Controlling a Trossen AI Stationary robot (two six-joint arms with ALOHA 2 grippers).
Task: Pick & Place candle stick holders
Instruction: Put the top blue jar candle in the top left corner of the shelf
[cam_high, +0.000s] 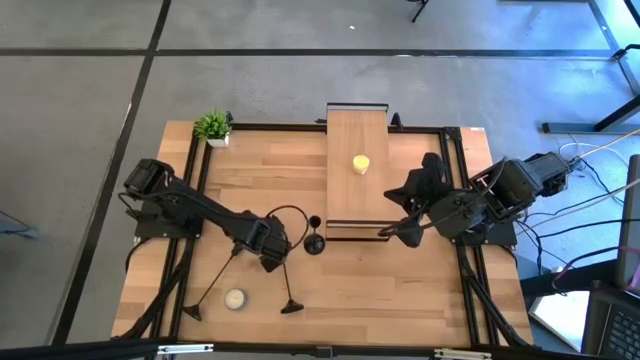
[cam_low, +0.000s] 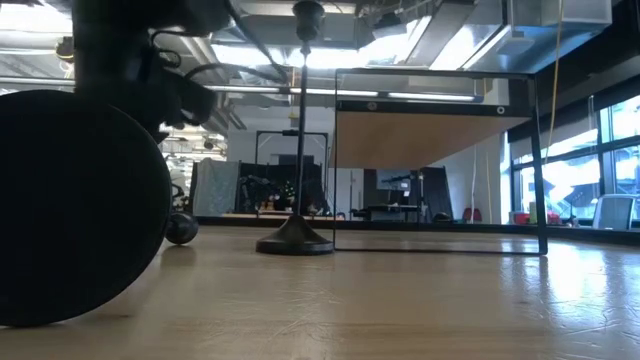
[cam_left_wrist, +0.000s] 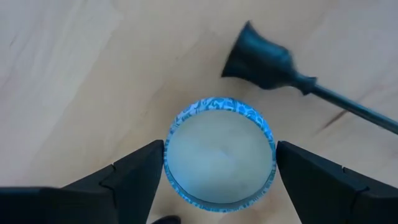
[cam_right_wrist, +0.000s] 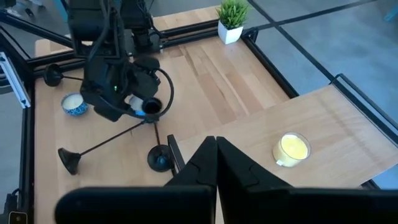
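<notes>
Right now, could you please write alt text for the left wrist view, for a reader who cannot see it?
A small round candle in a blue patterned cup is held just above the wooden table, between the fingers of the left tool, which grip it on both sides. Beyond it, a black candle stick holder lies on its side.
</notes>
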